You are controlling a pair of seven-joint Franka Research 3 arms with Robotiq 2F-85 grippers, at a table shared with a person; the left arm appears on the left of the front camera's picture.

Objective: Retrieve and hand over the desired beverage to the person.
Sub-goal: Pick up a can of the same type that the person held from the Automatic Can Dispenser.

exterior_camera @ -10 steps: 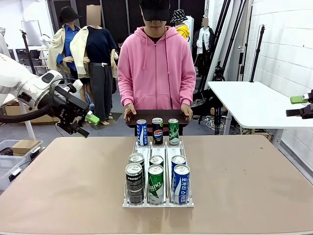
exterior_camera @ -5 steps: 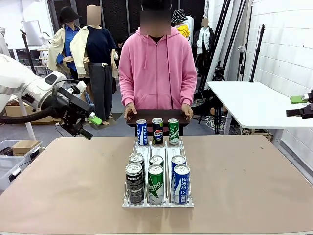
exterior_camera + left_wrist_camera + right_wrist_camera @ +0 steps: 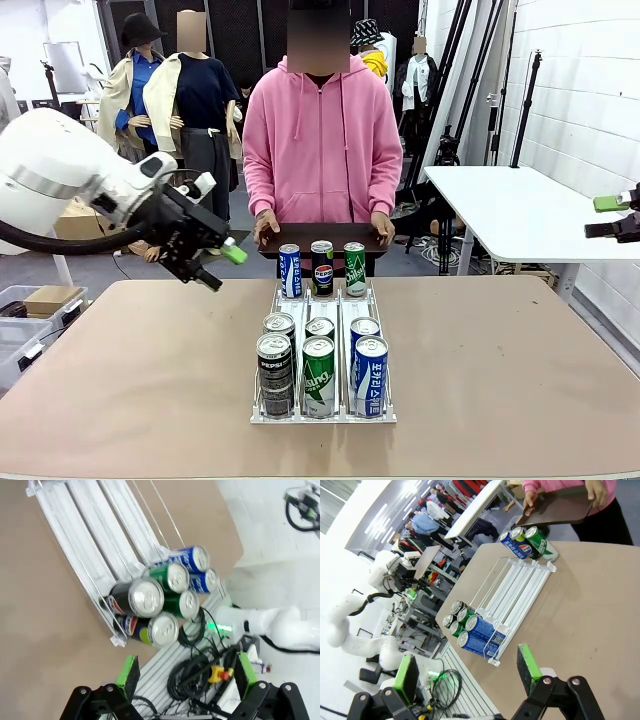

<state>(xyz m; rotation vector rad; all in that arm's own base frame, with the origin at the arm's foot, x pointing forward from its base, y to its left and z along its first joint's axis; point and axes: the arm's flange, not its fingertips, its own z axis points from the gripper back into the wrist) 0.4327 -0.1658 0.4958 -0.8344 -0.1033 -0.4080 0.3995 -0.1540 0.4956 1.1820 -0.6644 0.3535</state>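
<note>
A clear wire rack (image 3: 297, 305) in the middle of the table holds several cans at its near end: black Pepsi (image 3: 274, 362), green Chilsung Cider and blue Pocari (image 3: 370, 374). Three more cans (image 3: 322, 267) stand at its far end. The person (image 3: 320, 140) in a pink hoodie stands behind them, holding a dark tray (image 3: 320, 239) with both hands. My left gripper (image 3: 221, 268) hangs open and empty above the table, left of the far cans. Its wrist view looks down past the left gripper (image 3: 187, 670) at the near cans (image 3: 160, 595). My right gripper (image 3: 601, 217) hovers open at the far right.
A white side table (image 3: 510, 210) stands to the right. Bins (image 3: 30, 305) sit on the floor at the left. In the right wrist view, the right gripper (image 3: 466, 670) is open above the table edge, with the rack (image 3: 517, 585) and the tray (image 3: 555, 510) beyond.
My left arm has swung right and forward, bringing its open gripper closer to the far cans. The right gripper, the cans and the person stayed put.
</note>
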